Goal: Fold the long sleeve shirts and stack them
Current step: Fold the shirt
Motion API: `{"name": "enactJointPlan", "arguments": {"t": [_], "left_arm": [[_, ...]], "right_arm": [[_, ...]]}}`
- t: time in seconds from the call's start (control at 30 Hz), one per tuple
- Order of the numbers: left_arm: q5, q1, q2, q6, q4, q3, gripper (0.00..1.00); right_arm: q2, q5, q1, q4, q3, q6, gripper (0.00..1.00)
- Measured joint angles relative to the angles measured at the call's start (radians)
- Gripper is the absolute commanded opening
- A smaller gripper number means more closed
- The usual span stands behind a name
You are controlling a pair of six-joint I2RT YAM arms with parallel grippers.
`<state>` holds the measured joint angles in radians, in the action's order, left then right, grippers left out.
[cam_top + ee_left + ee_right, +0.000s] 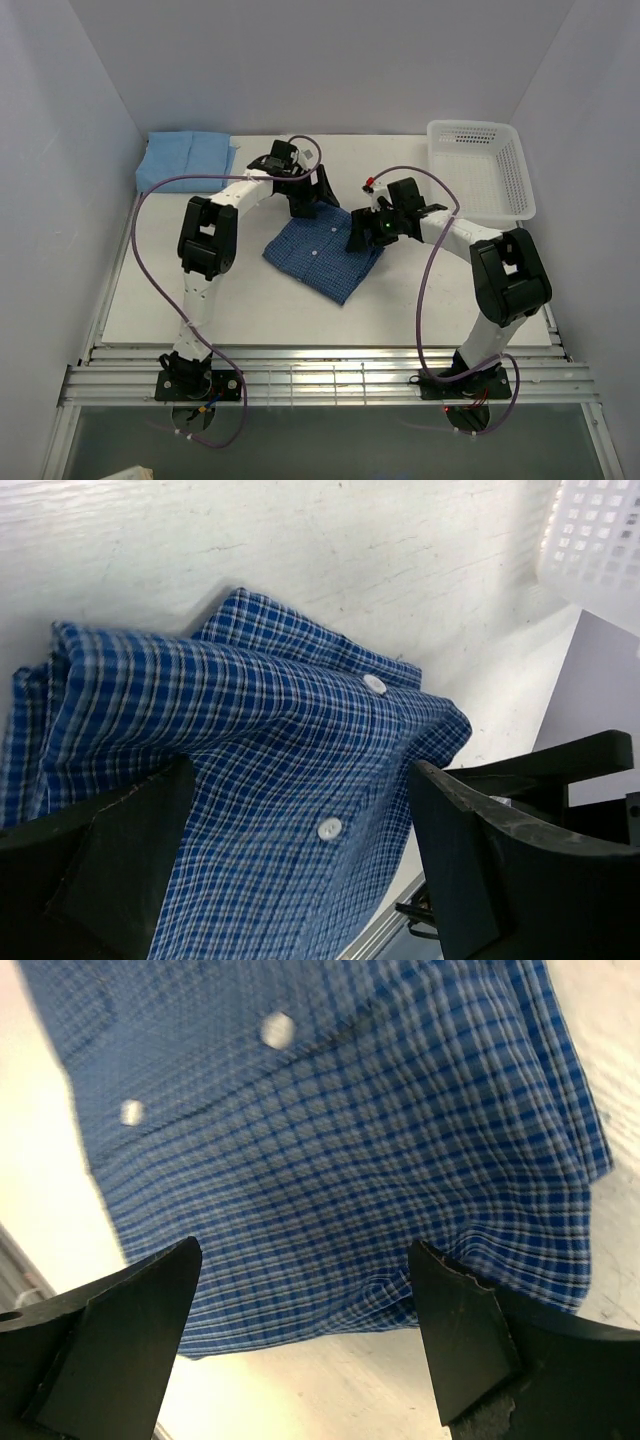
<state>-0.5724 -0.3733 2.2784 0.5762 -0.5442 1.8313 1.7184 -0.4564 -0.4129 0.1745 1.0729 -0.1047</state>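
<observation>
Since light blue shirt (188, 158) is folded and parked at upper left of top view, stack base is judged set there. Left gripper (303, 198): fingers spread over upper corner of dark blue checked shirt (322, 258), nothing pinched. Shirt laid folded at frame centre, buttons up, cloth seen between both finger pairs. Right gripper (360, 235): also spread, over right edge. Likely staged for two-point lift onto stack. White basket (480, 170) at upper right, apart.

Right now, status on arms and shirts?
Left gripper open, right gripper open, both over checked shirt. Plain shirt folded far left. Basket far right, nothing blocking.
</observation>
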Motion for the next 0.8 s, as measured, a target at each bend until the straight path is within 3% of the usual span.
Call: {"name": "enactJointPlan", "arguments": {"t": [0.33, 0.8], "left_arm": [[0.034, -0.013, 0.055, 0.009, 0.023, 0.021, 0.98], [0.003, 0.066, -0.180, 0.087, 0.164, -0.386, 0.98]], "right_arm": [[0.086, 0.070, 0.015, -0.021, -0.012, 0.007, 0.90], [0.146, 0.016, 0.043, -0.021, 0.068, 0.173, 0.90]]}}
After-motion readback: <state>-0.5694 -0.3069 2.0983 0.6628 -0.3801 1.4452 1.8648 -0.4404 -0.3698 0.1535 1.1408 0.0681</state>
